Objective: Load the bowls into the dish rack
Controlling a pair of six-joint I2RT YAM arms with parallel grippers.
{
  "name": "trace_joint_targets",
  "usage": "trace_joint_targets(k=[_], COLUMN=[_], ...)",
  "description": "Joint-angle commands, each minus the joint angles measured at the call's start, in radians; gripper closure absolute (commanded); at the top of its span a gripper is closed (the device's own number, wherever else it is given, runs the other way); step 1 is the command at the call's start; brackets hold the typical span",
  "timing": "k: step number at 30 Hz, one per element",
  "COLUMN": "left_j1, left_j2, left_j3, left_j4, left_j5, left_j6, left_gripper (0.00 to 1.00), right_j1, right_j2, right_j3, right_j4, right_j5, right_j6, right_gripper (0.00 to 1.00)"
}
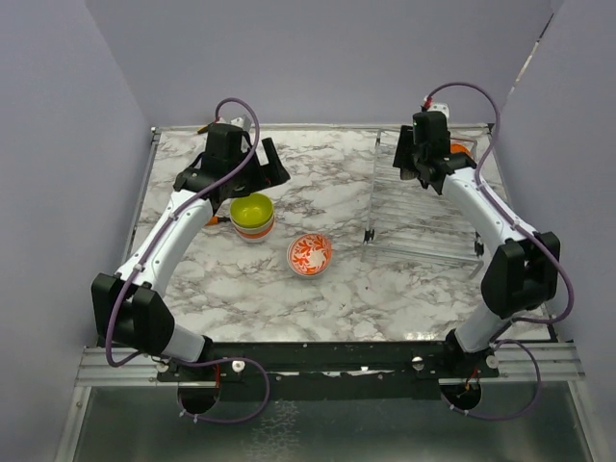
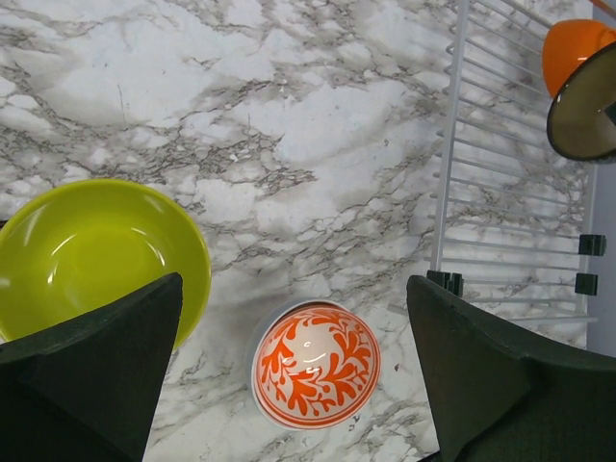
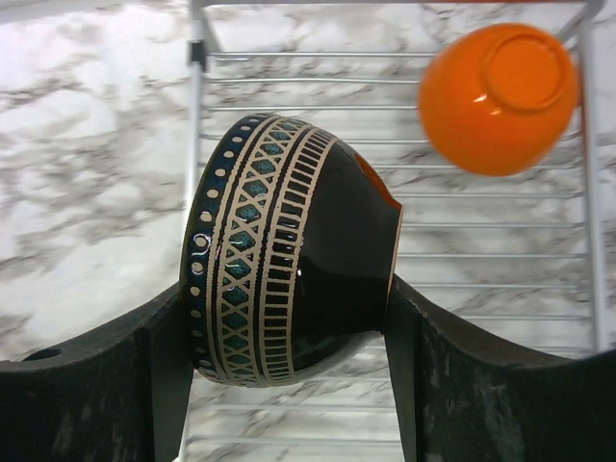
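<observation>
Left arm (image 1: 168, 231), right arm (image 1: 486, 207): white tubular links, bulky black joint housings, largest housings just above base rail (image 1: 327, 358). Thin purple cables (image 1: 234, 102) arch over wrists at far end from rail; more purple loops hang below rail. Small red-orange spots by arm mounts on rail. Fingers (image 2: 96, 385) matte black, broad, wedge-shaped, faintly speckled.

I see the dish rack (image 1: 414, 226) at right, one bowl (image 3: 499, 96) in its far-right corner, a gripped bowl (image 3: 289, 250) above it. The bowl stack (image 1: 252, 216) sits left, with a lone bowl (image 1: 309, 254) just near-right of it.
</observation>
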Motion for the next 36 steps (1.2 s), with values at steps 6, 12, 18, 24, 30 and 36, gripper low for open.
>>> trace_joint_targets(k=[6,12,18,24,30,36], left_j1=[0.005,0.006,0.007,0.011,0.024,0.036], left_j2=[0.045,0.09,0.134,0.159,0.19,0.178], left_j3=[-0.022,-0.033,0.003,0.011,0.031,0.0], left_j4=[-0.021,-0.011,-0.011,-0.011,-0.019,-0.024], left_j5=[0.004,0.004,0.022,0.037,0.071,0.054], left_j6=[-0.015,-0.014,-0.02,-0.029,-0.019,-0.015], left_gripper=[0.01,0.01,0.01,0.01,0.01,0.01], right_j1=[-0.003,-0.003,-0.003,-0.003,-0.004,-0.004], right_j2=[0.166,0.27,0.395,0.479,0.52,0.455], right_j3=[0.069,0.062,0.132,0.175,0.163,0.121], right_j4=[0.289,0.427,0.467,0.508,0.55,0.504], right_j5=[0.268,0.231,0.261,0.306,0.35,0.265], right_j6=[-0.457,-0.71,-0.843,-0.906,-0.935,-0.88], right_gripper=[0.6,0.63,0.62,0.6,0.38,0.13])
